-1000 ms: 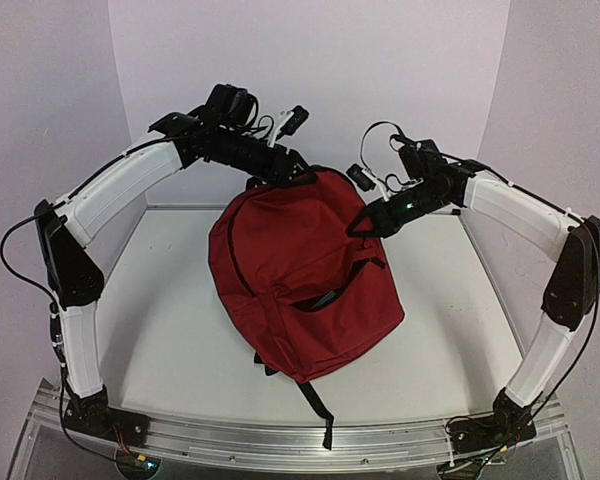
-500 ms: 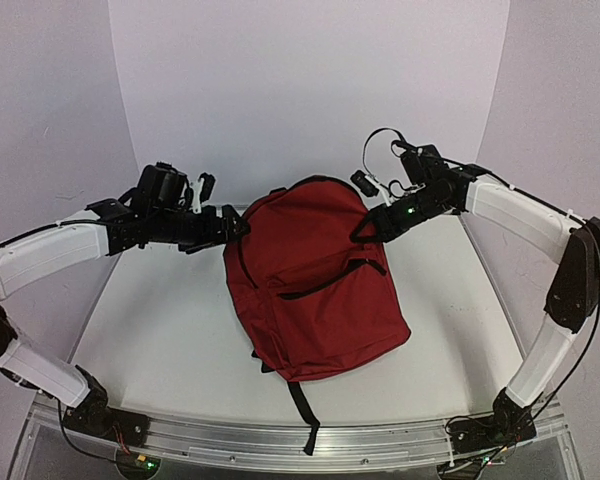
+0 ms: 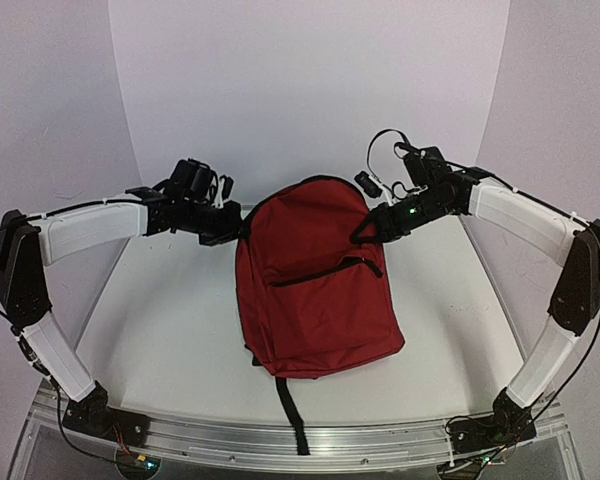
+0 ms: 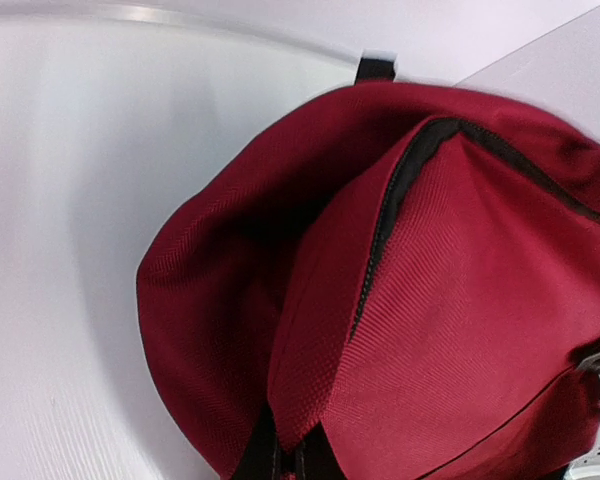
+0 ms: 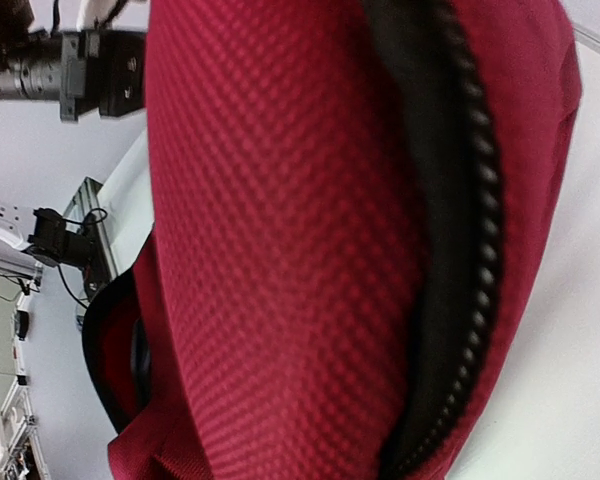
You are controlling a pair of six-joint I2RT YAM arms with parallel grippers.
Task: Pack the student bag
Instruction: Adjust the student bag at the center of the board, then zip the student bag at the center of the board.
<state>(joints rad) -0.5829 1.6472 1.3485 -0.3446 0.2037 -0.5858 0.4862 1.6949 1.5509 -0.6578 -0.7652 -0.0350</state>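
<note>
The student bag (image 3: 315,285), dark red with a black zipper, stands raised in the middle of the white table (image 3: 160,330), held at both upper corners. My left gripper (image 3: 236,230) is shut on the fabric of its upper left edge. In the left wrist view a red fold of the bag (image 4: 430,300) is pinched between the black fingers (image 4: 252,458) at the bottom. My right gripper (image 3: 366,230) is shut on the upper right edge. The right wrist view is filled by the bag (image 5: 280,250) and its zipper (image 5: 480,230), and the fingers are hidden there. The front pocket slit (image 3: 325,270) is narrow.
A black strap (image 3: 290,410) trails from under the bag toward the aluminium rail (image 3: 230,440) at the near edge. White walls close in the back and both sides. The left arm's wrist (image 5: 70,65) shows in the right wrist view.
The left gripper let go of the bag's top, swung out left, opened, then came back and shut on the upper left edge. The bag now hangs straighter and its pocket gapes less.
</note>
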